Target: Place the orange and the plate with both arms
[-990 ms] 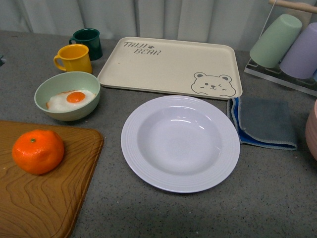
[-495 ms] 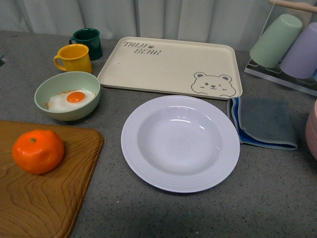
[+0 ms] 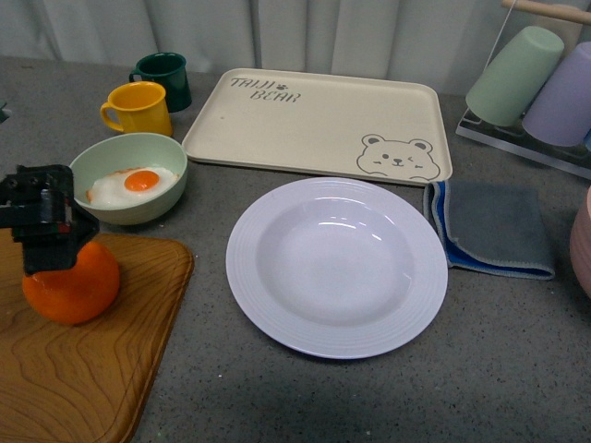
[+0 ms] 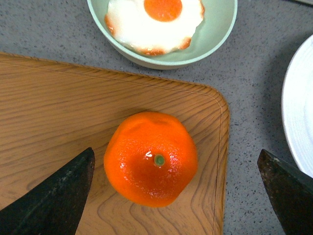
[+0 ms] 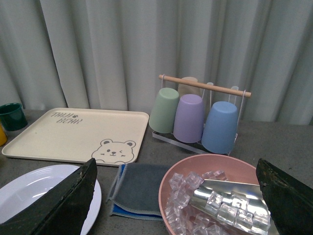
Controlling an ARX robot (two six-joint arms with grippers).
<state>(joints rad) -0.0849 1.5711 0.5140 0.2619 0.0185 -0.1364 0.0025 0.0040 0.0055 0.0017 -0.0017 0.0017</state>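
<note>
Hovering with the left gripper (image 3: 54,251) spread wide over the orange (image 3: 78,291), near the wooden board's (image 3: 102,369) right edge; finger gaps either side plain only from the left wrist. Right gripper (image 5: 176,196) wide too, unseen from front. Plate (image 3: 337,268) at the desk's (image 3: 369,397) middle, open room along its near rim.

You are looking at bare grey counter (image 3: 480,378) stretching in front of the plate (image 3: 337,268), so that side is lying open. Left of the plate, the wooden board (image 3: 102,369) is carrying the orange (image 3: 81,293), and the left gripper (image 3: 51,249) is hanging over it with jaws spread wide, both fingers clear of the peel. Behind-left of the plate, the green bowl (image 3: 126,178) is crowding the orange's far side. Behind the plate the tray (image 3: 319,125) is lying just beside its rim. Right of the plate the folded cloth (image 3: 494,226) is lying low, and what seems to be a pink bowl (image 3: 582,240) is closing off that edge.
</note>
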